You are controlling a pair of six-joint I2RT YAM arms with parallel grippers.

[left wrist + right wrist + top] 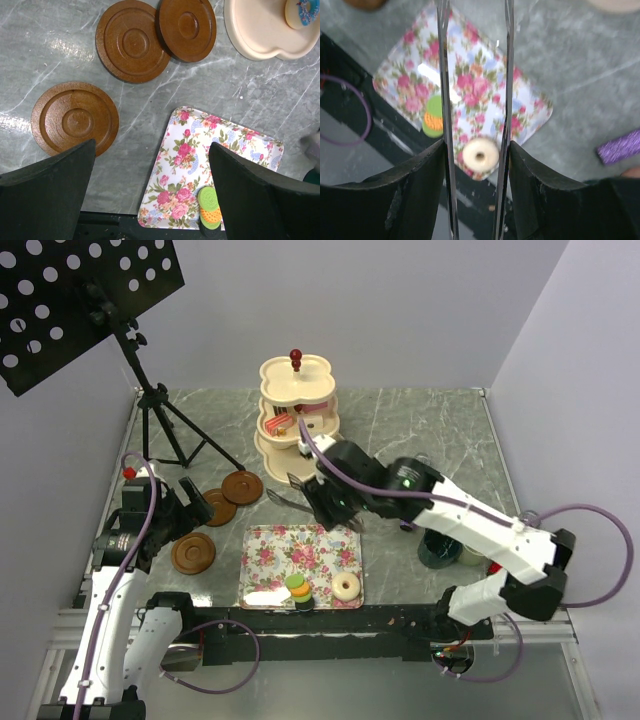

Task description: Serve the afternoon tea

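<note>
Hovering over the floral tray (282, 552), right jaws clasp metal tongs (443, 100).

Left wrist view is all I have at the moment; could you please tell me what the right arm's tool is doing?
Observer: The right tool is shut on metal tongs.
Operator: Thank you. Is there anything on the floral tray besides the macarons?
Observer: Yes, a white doughnut lies at its near right corner, hidden behind the gripper finger in your picture.
Operator: I see only the lowest tier of the cream stand. What is higher up?
Observer: The middle tier holds what look like pink and red cake slices.
</note>
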